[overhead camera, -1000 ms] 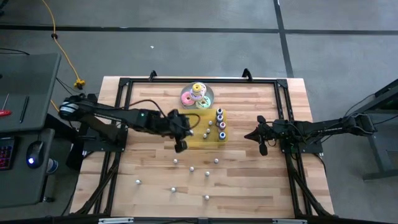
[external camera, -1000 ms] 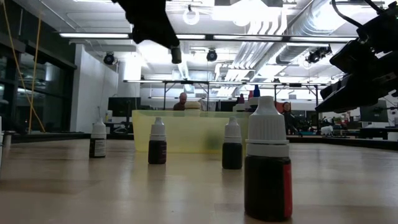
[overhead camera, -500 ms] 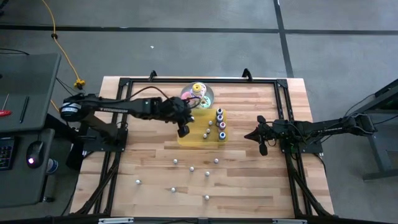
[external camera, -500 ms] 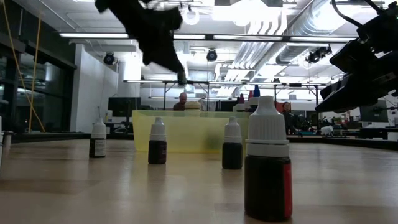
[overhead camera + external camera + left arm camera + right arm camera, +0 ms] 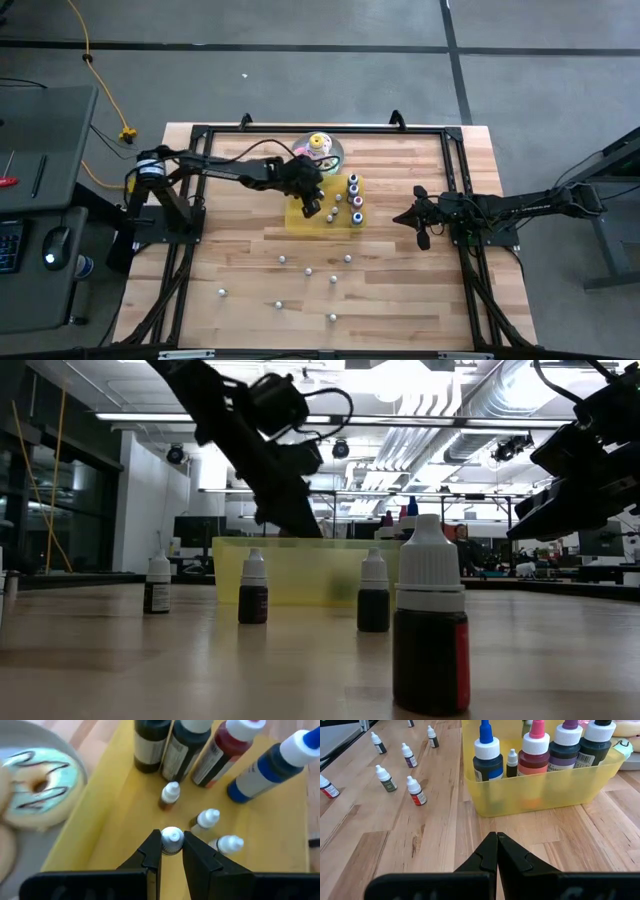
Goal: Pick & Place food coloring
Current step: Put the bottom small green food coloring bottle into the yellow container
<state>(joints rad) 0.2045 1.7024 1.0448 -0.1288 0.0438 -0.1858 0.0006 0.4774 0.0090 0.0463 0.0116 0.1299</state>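
Observation:
The food coloring is many tiny pale-capped bottles. Several stand loose on the wood table [image 5: 309, 270], and three stand in the yellow tray [image 5: 322, 224] beside four big bottles [image 5: 225, 750]. My left gripper [image 5: 311, 207] reaches down over the tray's left part, shut on one tiny bottle [image 5: 172, 836]. In the low view it dips behind the tray's wall [image 5: 300, 570]. My right gripper [image 5: 400, 217] waits shut at the table's right, just right of the tray, touching nothing. My left gripper pinches the tiny bottle between its two fingers [image 5: 151, 852], just under the white cap [image 5: 172, 834], which shows between the fingertips. The fingers slant down from the table's left. They hide the bottle's body, so I cannot tell whether it rests on the tray floor.
A round plate of iced ring-shaped toys [image 5: 317, 152] stands just beyond the tray, close to my left arm. The loose bottles [image 5: 415, 791] are scattered over the near half of the table. A black frame [image 5: 200, 135] runs round the table's edges.
My left gripper has swung from the tray's near left corner toward the far edge and then right, sinking over the tray. It has stayed shut on the tiny bottle, which went with it.

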